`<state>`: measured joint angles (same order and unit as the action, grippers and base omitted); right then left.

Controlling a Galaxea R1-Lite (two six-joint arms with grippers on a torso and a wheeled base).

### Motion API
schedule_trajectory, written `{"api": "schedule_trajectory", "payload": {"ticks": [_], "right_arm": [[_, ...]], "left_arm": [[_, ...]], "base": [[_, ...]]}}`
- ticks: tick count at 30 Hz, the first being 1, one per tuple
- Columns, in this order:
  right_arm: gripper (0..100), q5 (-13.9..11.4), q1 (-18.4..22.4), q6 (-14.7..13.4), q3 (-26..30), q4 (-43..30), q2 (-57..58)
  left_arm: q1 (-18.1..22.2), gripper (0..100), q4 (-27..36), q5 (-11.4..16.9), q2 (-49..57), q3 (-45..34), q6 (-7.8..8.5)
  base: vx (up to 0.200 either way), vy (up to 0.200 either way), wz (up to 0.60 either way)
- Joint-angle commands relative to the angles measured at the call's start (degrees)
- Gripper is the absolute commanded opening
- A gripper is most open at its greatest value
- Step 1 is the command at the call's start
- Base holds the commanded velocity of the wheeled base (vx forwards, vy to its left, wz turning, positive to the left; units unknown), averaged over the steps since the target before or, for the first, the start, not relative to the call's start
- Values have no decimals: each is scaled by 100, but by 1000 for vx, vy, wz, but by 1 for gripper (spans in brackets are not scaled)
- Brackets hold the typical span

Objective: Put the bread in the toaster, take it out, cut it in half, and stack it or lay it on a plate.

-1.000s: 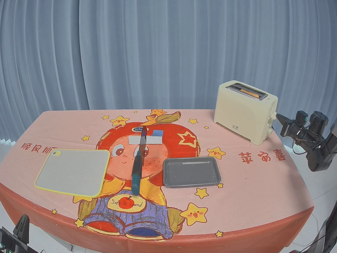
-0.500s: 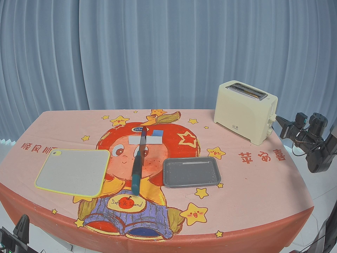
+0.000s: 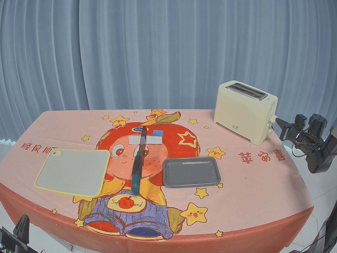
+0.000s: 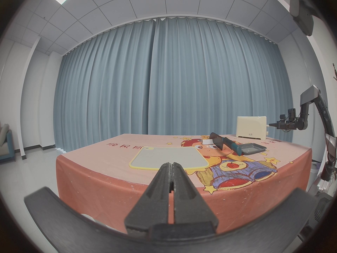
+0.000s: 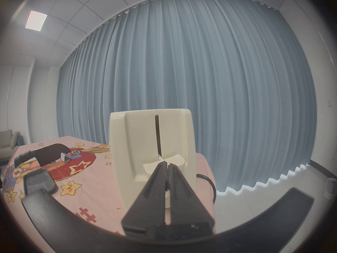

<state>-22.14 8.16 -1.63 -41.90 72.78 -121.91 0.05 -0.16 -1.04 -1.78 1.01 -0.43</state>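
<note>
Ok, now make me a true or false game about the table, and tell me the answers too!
1. The knife lies between the cutting board and the grey tray. True.
2. The right gripper holds the knife. False: it is shut on nothing, with its tips at the lever on the toaster.
3. A slice of bread lies on the cutting board. False: nothing lies on the board.
4. The left gripper is shut. True.
</note>
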Motion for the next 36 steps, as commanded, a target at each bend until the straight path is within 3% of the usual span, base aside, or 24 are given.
{"api": "schedule_trajectory", "payload": {"ticks": [1, 36], "right_arm": [[0, 25, 2, 5, -2, -18, -17], [0, 96, -68, 5, 41, 35, 88]], "left_arm": [[4, 0, -2, -2, -7, -101, -1], [4, 0, -2, -2, -7, -101, -1]], "base": [[0, 0, 0], [0, 0, 0]]}}
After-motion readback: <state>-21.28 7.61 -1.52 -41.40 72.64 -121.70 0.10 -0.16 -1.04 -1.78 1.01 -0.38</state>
